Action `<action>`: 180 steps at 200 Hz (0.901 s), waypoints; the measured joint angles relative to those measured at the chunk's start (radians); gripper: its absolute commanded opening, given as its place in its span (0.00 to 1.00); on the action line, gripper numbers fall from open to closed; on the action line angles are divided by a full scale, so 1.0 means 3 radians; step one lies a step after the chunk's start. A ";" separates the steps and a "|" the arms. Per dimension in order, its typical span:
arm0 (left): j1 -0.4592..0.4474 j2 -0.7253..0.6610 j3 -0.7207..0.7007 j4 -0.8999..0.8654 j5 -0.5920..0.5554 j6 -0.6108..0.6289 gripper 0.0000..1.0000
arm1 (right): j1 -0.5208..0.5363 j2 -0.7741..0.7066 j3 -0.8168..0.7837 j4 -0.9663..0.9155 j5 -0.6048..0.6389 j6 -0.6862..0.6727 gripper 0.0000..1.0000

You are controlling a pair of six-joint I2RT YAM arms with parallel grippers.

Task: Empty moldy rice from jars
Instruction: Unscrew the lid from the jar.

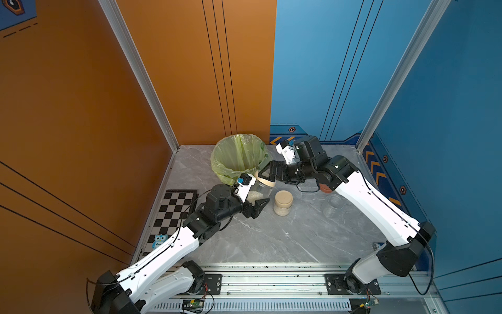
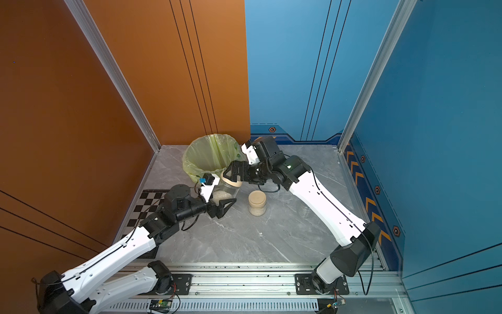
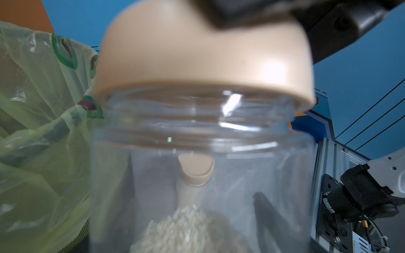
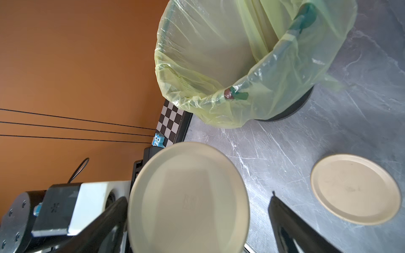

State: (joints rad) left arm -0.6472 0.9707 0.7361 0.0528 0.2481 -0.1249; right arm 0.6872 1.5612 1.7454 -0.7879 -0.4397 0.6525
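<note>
Jaws of right gripper (image 4: 197,197) stand apart, straddling beige lid (image 4: 188,197). One jaw looks against the rim and the other is clear of it, so no grip yet. The lid caps held jar (image 1: 262,190), which left gripper (image 1: 254,198) clamps by its clear body, tilted. The jar's long axis runs from left gripper up toward right gripper, with the lid face square to the right wrist view, so the right arm is nearer the cap. Inside, moldy rice (image 3: 182,227) is heaped at the low end, away from the lid. The bin (image 1: 217,163) with green bag sits just beside the lid, on the far side. Likely next step: close on the lid and twist it off along that axis. Nearby, second jar (image 1: 283,202) stands capped, and a lidless empty jar (image 1: 332,208) sits well apart by the right arm.
</note>
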 measured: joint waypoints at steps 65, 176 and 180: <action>0.0000 0.0032 0.0000 0.0000 0.0010 -0.0003 0.00 | 0.0004 0.0052 0.0008 0.0042 -0.0009 0.0006 0.95; 0.0001 0.0047 0.0003 0.0000 0.0013 -0.0004 0.00 | 0.0003 0.0067 -0.0003 0.0072 -0.0258 -0.0003 0.98; 0.0001 0.0047 0.0003 0.0000 0.0013 -0.0004 0.00 | 0.0003 0.0067 -0.0006 0.0075 -0.0264 -0.0003 0.97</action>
State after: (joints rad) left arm -0.6468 0.9848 0.7368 0.0528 0.2520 -0.1261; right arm 0.6880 1.5814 1.7435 -0.7654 -0.5190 0.6518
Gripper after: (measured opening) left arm 0.876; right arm 0.985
